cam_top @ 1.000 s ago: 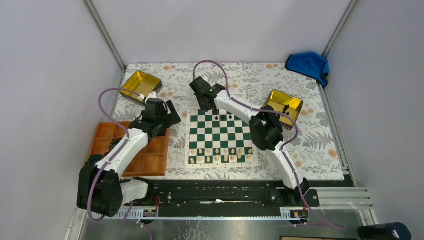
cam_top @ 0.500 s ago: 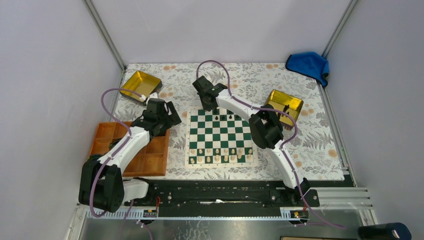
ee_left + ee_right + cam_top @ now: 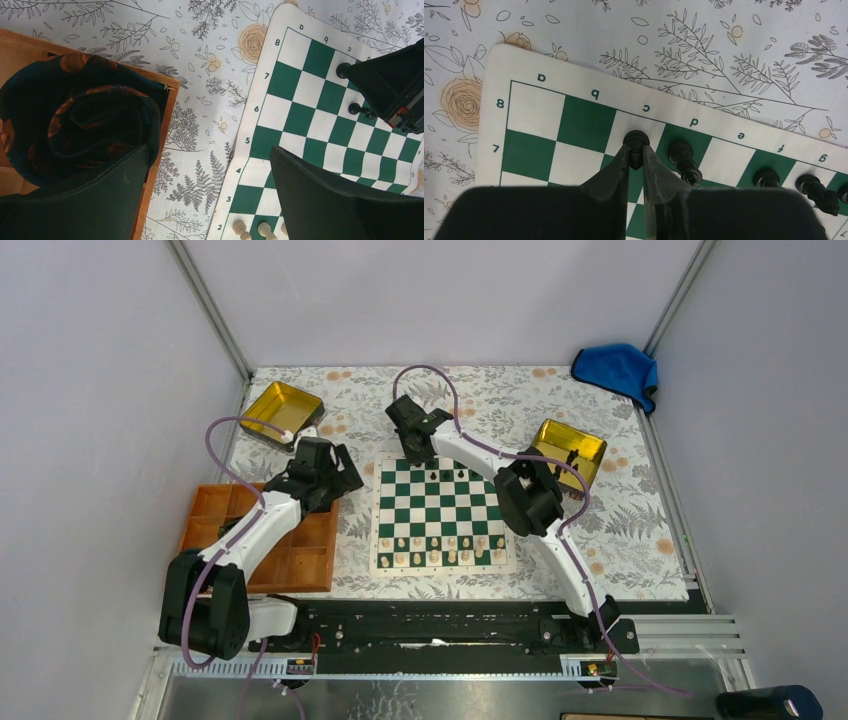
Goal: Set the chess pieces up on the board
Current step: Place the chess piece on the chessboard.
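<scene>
The board (image 3: 440,515) lies mid-table, also in the right wrist view (image 3: 574,120). My right gripper (image 3: 636,150) is shut on a black chess piece (image 3: 636,140), upright over the white c8 square in the far row. Other black chess pieces stand beside it: one on d8 (image 3: 681,150) and more to the right (image 3: 768,177). In the top view the right gripper (image 3: 412,445) is at the board's far left corner. My left gripper (image 3: 210,200) is open and empty over the tablecloth, between the orange tray (image 3: 160,150) and the board's left edge (image 3: 260,130).
Cream pieces (image 3: 445,548) fill the board's near two rows. Gold tins stand at far left (image 3: 283,410) and right (image 3: 567,448). A blue cloth (image 3: 617,370) lies at the far right corner. A dark patterned bag (image 3: 75,125) sits in the orange tray (image 3: 300,560).
My right gripper has shifted slightly right at the board's far left corner, still shut on the black piece. The left arm has barely moved.
</scene>
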Robot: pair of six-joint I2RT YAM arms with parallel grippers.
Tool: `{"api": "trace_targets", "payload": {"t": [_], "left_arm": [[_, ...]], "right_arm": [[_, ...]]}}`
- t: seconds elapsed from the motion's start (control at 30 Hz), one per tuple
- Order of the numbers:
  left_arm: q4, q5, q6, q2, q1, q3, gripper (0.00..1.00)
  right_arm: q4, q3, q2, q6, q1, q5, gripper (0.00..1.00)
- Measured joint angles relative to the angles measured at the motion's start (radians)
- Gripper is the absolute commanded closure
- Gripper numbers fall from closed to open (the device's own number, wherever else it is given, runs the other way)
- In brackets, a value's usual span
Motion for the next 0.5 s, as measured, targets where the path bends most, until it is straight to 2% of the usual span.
{"api": "trace_targets", "payload": {"t": [0.17, 0.5], "left_arm": [[0.0, 0.0, 0.0, 0.006, 0.0, 0.0, 0.01], [0.002, 0.001, 0.0, 0.022, 0.0, 0.002, 0.01]], "right_arm": [[0.0, 0.005, 0.007, 0.0, -0.002, -0.014, 1.0], [0.0, 0.009, 0.007, -0.011, -0.004, -0.022, 0.65]]}}
